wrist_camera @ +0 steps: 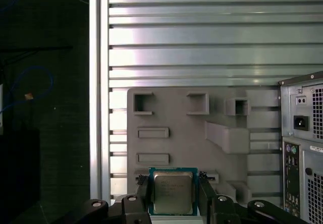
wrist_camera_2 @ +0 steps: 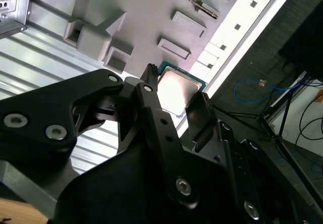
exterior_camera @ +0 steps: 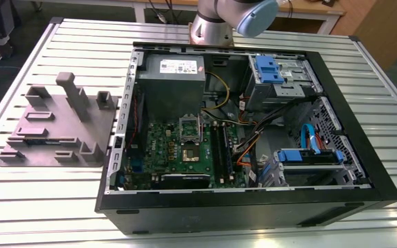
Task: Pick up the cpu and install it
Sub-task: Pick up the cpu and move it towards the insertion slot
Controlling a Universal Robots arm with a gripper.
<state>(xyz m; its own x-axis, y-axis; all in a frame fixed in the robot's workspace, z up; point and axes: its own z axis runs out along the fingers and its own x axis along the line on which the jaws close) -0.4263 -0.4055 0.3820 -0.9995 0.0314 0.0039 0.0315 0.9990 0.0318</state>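
In the exterior view we see a black computer case (exterior_camera: 240,214) lying open on a ribbed aluminium table (exterior_camera: 40,206). Its green motherboard (exterior_camera: 184,150) is exposed next to a grey metal power supply box (exterior_camera: 174,77). A grey moulded plastic tray (exterior_camera: 54,129) with upright posts sits just beside the case, on the exterior view's left. The silver robot arm (exterior_camera: 216,23), with its pale blue joint cap, rises behind the case's far wall.

In the second wrist view the black gripper (wrist_camera_2: 175,90) has its two fingers (wrist_camera_2: 154,105) pinching the cpu (wrist_camera_2: 177,87) — a small flat square chip with a shiny silver-grey metal top and a thin green rim. Behind the chip we see the tray (wrist_camera_2: 151,12) and the slats of the table (wrist_camera_2: 30,57).

In the first wrist view the gripper (wrist_camera: 173,196) faces us with its jaws pressed against two opposite edges of the cpu (wrist_camera: 173,188), one of the fingers (wrist_camera: 143,193) on each side. The chip's metal top is turned flat towards the camera. It sits in front of the tray (wrist_camera: 192,138) — beside which stands the rear panel of the computer case (wrist_camera: 303,148). The table (wrist_camera: 202,32) stretches away beyond them.
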